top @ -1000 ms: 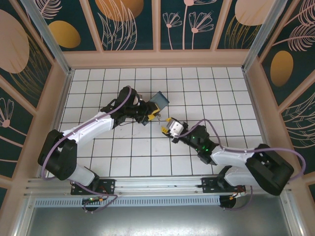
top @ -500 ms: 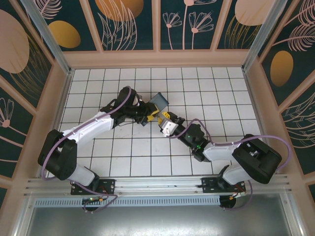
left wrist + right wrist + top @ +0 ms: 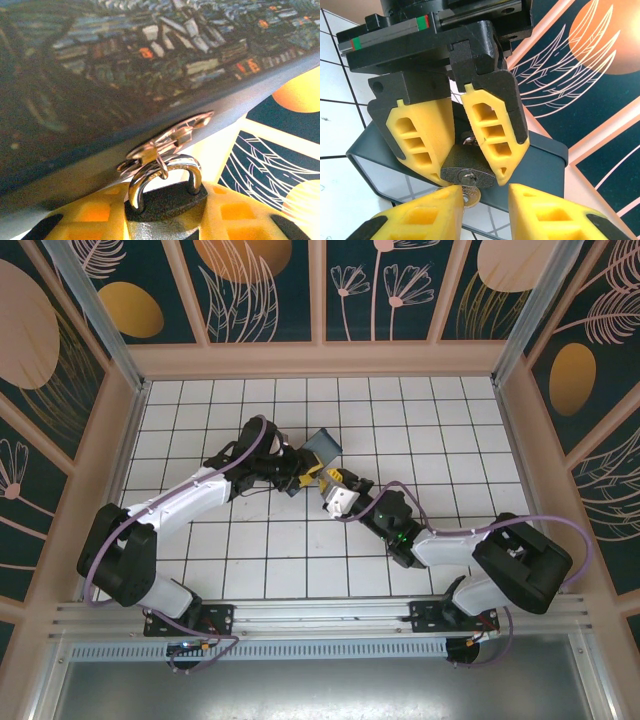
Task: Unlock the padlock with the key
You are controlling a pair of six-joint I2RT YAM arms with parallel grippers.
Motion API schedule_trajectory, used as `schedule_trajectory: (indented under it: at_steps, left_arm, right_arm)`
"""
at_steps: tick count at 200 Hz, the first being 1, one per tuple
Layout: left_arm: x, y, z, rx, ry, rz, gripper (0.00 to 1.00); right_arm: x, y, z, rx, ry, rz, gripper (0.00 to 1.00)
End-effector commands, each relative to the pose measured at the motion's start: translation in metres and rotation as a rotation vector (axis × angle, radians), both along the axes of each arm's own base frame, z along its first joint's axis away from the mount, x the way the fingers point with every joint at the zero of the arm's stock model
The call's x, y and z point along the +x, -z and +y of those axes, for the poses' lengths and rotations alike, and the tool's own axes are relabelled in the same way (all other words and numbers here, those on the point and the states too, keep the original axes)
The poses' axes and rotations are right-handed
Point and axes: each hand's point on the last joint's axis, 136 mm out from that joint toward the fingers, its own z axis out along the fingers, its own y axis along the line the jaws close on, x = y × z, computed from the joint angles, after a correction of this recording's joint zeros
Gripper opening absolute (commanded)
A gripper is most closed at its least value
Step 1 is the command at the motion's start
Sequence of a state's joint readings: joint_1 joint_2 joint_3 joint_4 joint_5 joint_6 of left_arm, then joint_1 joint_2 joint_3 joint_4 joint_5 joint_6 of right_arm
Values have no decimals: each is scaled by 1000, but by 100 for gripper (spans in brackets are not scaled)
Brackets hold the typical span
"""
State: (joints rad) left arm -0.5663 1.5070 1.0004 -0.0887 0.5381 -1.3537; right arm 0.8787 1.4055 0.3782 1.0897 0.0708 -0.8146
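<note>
1. Left claw (image 3: pixel 470 176): clenched on the padlock (image 3: pixel 465 170), with 1 yellow finger (image 3: pixel 417 137) pressed to each flank of the dark body.
2. The padlock sits between the left claw's fingertips, its keyhole face turned toward the right claw (image 3: pixel 485 191).
3. The shackle (image 3: pixel 165 172) passes through the metal hasp (image 3: pixel 167 140) on the edge of the box (image 3: pixel 100 75), just beyond the left claw's tips.
4. The key (image 3: pixel 470 195) is seated in the padlock's keyhole, and its head protrudes into the gap of the right claw.
5. Right claw: released, fingers apart. The key head lies at the edge of 1 finger (image 3: pixel 427 212), with clear space to the other.
6. Overhead view: the 2 claws meet tip to tip just beside the box, above the tiled counter (image 3: pixel 200 540).
</note>
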Motion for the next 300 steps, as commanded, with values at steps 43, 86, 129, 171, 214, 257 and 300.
schedule_trajectory:
  at_steps: [43, 86, 129, 171, 214, 257, 300]
  left_arm:
    - [3, -27, -6, -68, 29, -67, 12]
    - [2, -27, -5, -64, 28, -69, 12]
    - [1, -24, -4, -61, 24, -62, 12]
    - [0, -22, -5, -63, 32, -59, 12]
    - [-1, -23, -5, -66, 38, -60, 12]
    - [-2, -24, -5, -74, 41, -63, 12]
    - [-3, -26, -6, -81, 44, -66, 12]
  right_arm:
    - [-3, 13, 1, -67, -4, 23, 30]
    - [1, 5, 2, -40, 12, -7, 30]
    - [3, -3, 7, -40, 5, -28, 29]
    - [5, -8, 9, -30, 8, -39, 28]
    - [6, -14, 14, -33, -4, -49, 27]
    - [10, -6, 13, -48, 13, -28, 24]
    - [9, 2, 9, -65, 28, -5, 26]
